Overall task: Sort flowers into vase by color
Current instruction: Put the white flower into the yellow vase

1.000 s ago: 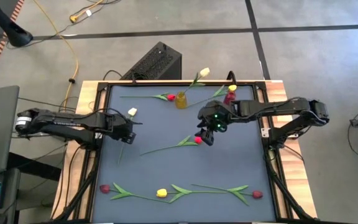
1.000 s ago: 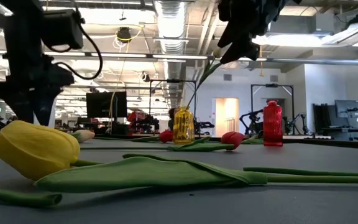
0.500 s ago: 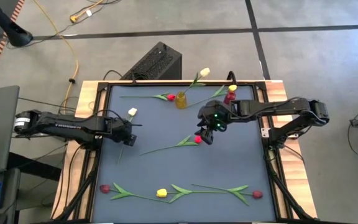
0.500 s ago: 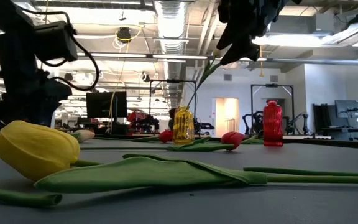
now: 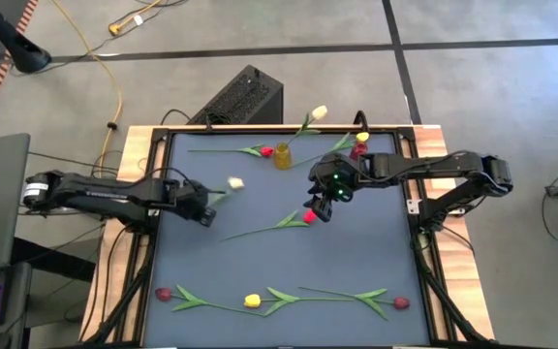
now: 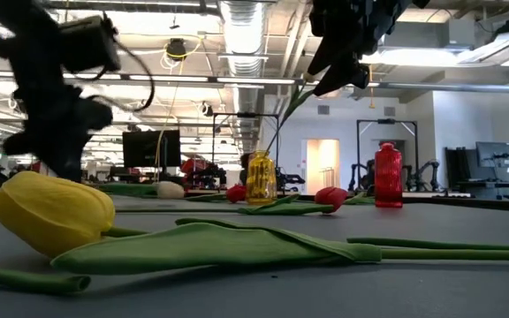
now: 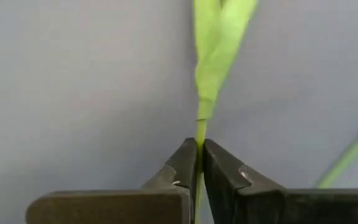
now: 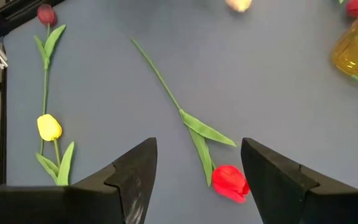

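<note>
My left gripper (image 5: 201, 215) is shut on the stem of a cream-white tulip, whose head (image 5: 235, 182) points toward the yellow vase (image 5: 282, 155). The head also shows in the low view (image 6: 170, 188). My right gripper (image 5: 320, 207) is open and empty, hovering well above a red tulip (image 8: 230, 182) that lies flat mid-table with its stem (image 8: 160, 78) running toward the left. The yellow vase holds a cream tulip (image 5: 319, 112). A red vase (image 5: 356, 152) stands to its right. My left gripper pinches the cream-white tulip's thin green stem (image 7: 199, 130) between its two fingers, just below the leaves (image 7: 217, 50). The stem runs on past the fingertips toward the head. Whether the flower is clear of the table I cannot tell.
A red tulip (image 5: 263, 151) lies at the far edge, left of the yellow vase. Along the near edge lie a dark red tulip (image 5: 163, 293), a yellow one (image 5: 251, 301) and a red one (image 5: 400, 302). The table has a black raised frame (image 5: 163, 136).
My left gripper has turned, closed on the stem, and has swung the cream-white tulip about. Its head has gone toward the table's right, closer to the yellow vase.
</note>
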Motion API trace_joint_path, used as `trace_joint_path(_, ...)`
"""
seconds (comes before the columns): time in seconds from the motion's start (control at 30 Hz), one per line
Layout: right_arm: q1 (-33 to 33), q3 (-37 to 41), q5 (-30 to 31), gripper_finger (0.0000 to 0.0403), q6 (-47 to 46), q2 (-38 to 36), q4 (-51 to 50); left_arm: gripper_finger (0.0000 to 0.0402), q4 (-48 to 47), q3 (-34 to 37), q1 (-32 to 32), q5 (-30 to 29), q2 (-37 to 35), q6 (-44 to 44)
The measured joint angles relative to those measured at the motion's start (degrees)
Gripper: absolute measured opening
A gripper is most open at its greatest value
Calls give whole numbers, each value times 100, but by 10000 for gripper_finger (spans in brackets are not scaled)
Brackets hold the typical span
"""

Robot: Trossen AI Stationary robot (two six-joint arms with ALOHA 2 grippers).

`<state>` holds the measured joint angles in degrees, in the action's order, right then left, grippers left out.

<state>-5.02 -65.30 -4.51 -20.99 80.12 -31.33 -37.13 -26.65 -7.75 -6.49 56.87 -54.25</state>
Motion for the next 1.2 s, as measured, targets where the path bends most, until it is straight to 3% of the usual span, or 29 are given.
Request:
trace_joint_path(0.33,31,0,-16,260,-362,0,-2,1,1866,-1449,-240,-530,-178,2047)
trace_joint_path(0.5,221,0,-18,260,-627,0,-59,0,3477,-1677,-660,-134,-180,3110)
trace_joint_path(0.6,390,0,-22,260,-967,0,-322,0,4274,-1672,-1093,397,-132,3448)
trace_joint_path(0.93,1174,0,473,260,-1918,2,-862,0,6065,-1666,-2490,2591,943,2793)
trace_joint_path(1.2,1533,0,792,260,-2575,2,-1037,0,7414,-1663,-2566,3035,1801,2567)
